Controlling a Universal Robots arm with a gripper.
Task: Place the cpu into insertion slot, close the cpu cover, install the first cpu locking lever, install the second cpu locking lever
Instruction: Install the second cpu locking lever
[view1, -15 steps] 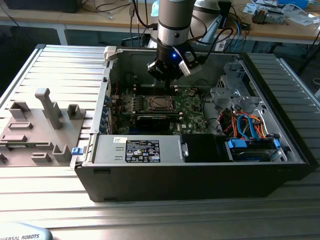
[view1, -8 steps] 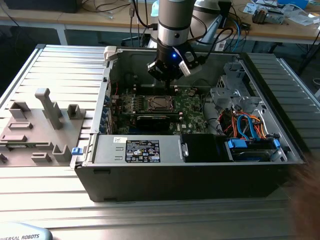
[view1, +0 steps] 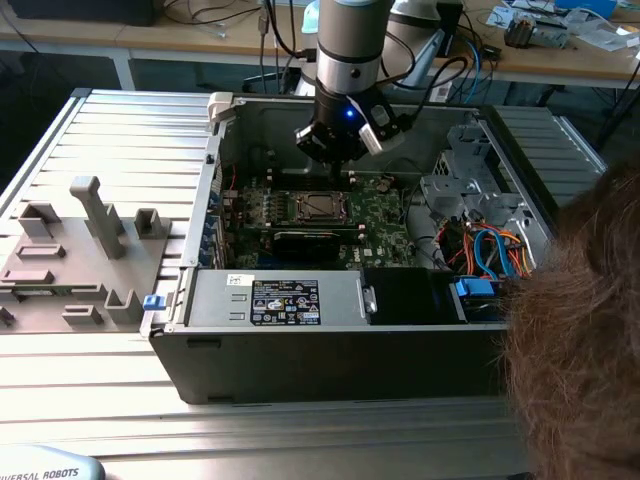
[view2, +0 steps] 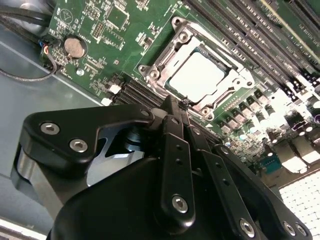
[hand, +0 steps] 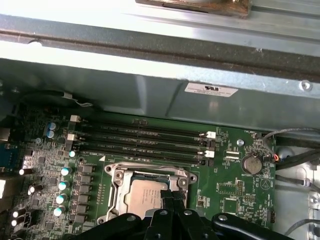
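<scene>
The cpu (view2: 197, 75) lies flat in its socket on the green board (view2: 115, 50), its silver top showing. The cpu cover (view2: 165, 56), a silvery frame, lies down around it. In the first wrist view the cpu (hand: 144, 196) and cpu cover (hand: 150, 175) sit just past my fingertips. My gripper (view2: 184, 102) is shut, its black fingers pressed together with nothing seen between them, the tips at the socket's edge beside the chip. In the exterior view my gripper (view1: 337, 152) hangs inside the open computer case above the socket (view1: 318, 207).
Memory slots (hand: 145, 137) run beside the socket, and a coin battery (view2: 74, 47) sits nearby. The case wall (hand: 150, 95) rises behind the board. A drive cage with coloured cables (view1: 480, 240) fills the exterior view's right. A grey fixture plate (view1: 80, 250) lies left. A person's head (view1: 580, 330) is at the right.
</scene>
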